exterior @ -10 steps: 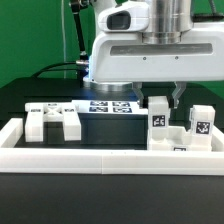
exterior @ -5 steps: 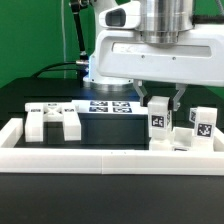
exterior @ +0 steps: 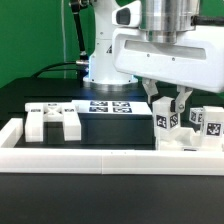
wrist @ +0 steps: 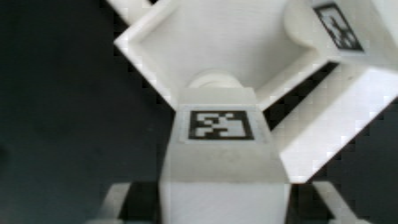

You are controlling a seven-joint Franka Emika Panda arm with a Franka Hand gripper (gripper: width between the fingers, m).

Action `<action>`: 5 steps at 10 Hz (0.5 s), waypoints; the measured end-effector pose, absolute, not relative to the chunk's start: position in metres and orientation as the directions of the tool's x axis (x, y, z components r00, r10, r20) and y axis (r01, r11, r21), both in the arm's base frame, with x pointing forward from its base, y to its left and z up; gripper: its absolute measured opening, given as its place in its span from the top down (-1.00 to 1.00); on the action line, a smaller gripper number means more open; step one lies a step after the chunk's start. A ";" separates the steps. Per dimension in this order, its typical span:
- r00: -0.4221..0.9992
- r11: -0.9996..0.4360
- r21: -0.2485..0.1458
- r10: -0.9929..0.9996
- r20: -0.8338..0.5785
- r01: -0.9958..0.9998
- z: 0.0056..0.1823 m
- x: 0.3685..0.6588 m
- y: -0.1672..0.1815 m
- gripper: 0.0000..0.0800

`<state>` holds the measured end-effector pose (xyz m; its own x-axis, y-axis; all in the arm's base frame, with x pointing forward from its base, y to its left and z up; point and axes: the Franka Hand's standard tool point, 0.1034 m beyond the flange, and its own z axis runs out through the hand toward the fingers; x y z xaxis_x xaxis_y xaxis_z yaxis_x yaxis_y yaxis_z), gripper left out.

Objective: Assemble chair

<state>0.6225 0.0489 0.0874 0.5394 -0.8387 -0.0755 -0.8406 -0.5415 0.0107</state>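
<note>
My gripper (exterior: 169,104) straddles the top of a white tagged chair post (exterior: 167,124) at the exterior view's right, one finger (exterior: 155,104) on each side, and appears shut on it. In the wrist view the same post (wrist: 222,150), with its tag facing up, fills the space between my fingers (wrist: 128,200). A second tagged white post (exterior: 213,122) stands just to its right. A white blocky chair piece (exterior: 50,118) with legs sits at the left. A flat white plate carrying tags (exterior: 110,108) lies in the middle.
A long low white border frame (exterior: 100,158) runs along the front and sides of the parts. The arm's white base (exterior: 100,60) stands behind the middle. The table is black, against a green backdrop.
My gripper has moved right and turned. The post between my fingers and the second post beside it have both shifted right with it. The left piece has not moved.
</note>
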 end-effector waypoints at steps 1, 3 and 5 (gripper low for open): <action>0.477 -0.480 0.014 -0.876 -0.073 -0.877 0.087 0.623 0.051 0.26; 0.355 -0.357 0.015 -0.933 -0.064 -0.934 0.087 0.625 0.054 0.26; 0.181 -0.182 0.021 -0.982 -0.057 -0.983 0.087 0.625 0.056 0.26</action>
<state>0.6254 0.0563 0.0865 0.1807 -0.9819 -0.0575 -0.9830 -0.1822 0.0208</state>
